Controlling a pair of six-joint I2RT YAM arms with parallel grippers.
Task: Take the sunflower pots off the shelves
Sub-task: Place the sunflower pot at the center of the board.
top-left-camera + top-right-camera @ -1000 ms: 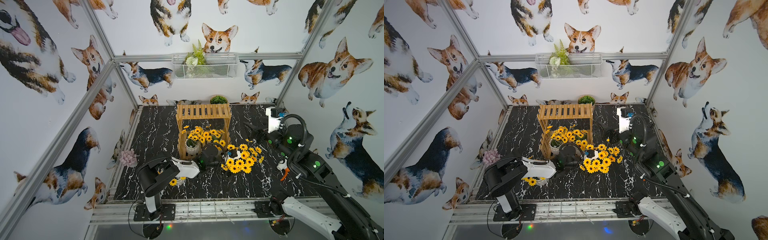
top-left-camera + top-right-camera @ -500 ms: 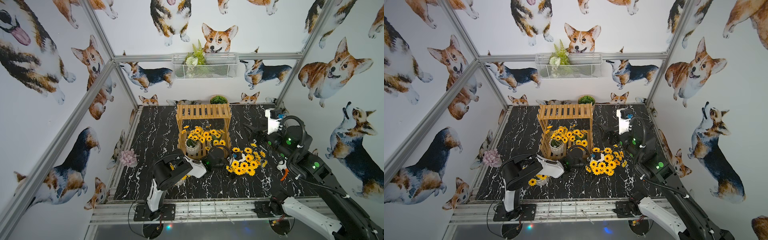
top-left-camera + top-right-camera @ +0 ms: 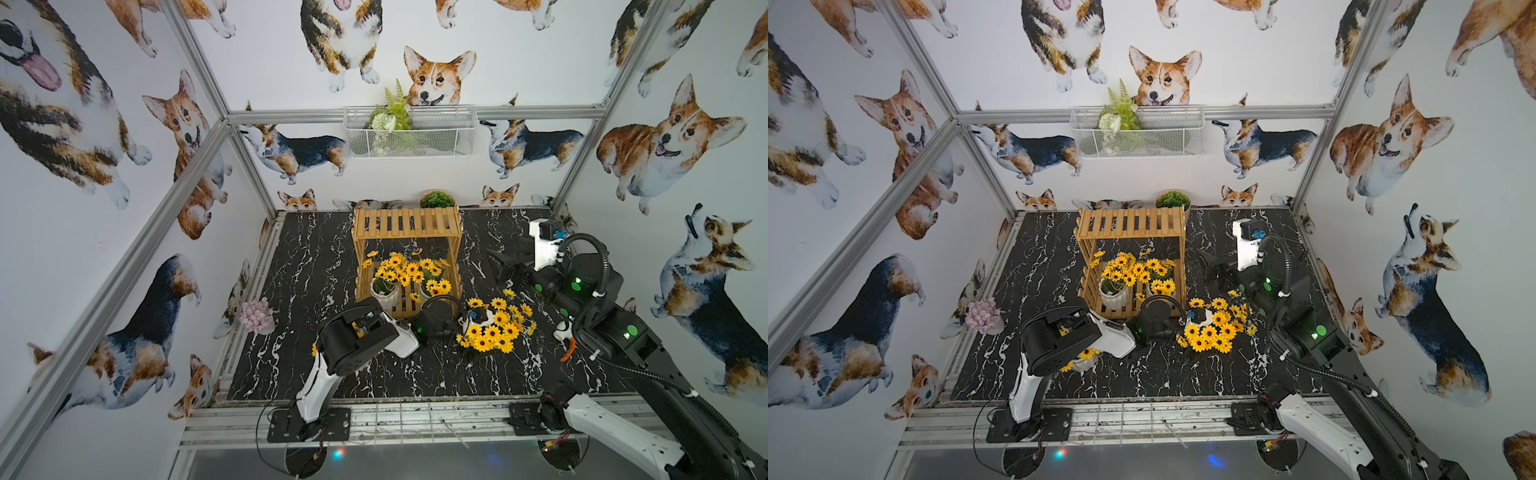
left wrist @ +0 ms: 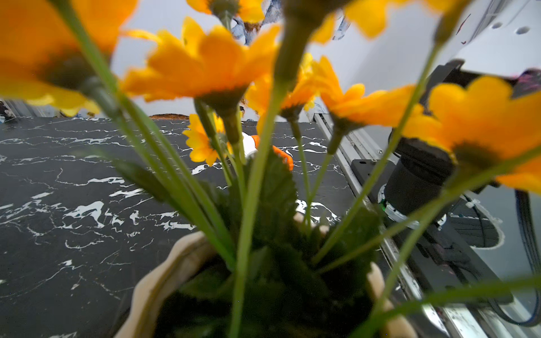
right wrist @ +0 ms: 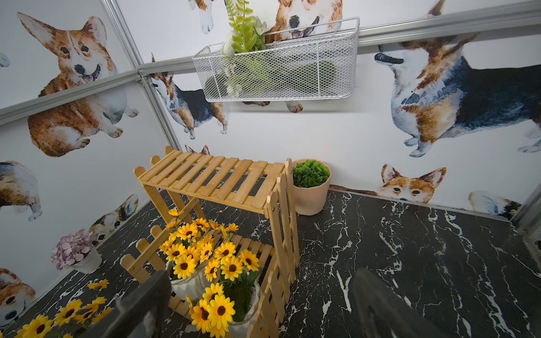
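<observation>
Shelves (image 3: 406,224) run crosswise, top tier bare. Two pots (image 3: 409,274) sit on the lower tier, left of the right gripper (image 3: 505,266), which is nearer, spread wide and empty; end slats (image 5: 285,222) stand between. Left gripper (image 3: 473,321) straddles a third pot (image 3: 492,329) on the table (image 3: 291,291); grip undetermined, since the left wrist view shows rim, no fingers

So we've got a black counter (image 3: 316,266) with white marble veins, and shelves (image 3: 407,222) in pale honey-yellow wood. The sunflower pots (image 3: 384,293) are white, blooms yellow with dark centres, green leaves. Behind the shelves, a beige pot (image 5: 311,199) of green foliage; above them, a white mesh basket (image 3: 440,139). Walls (image 3: 519,54): white with orange, black and white corgis.
</observation>
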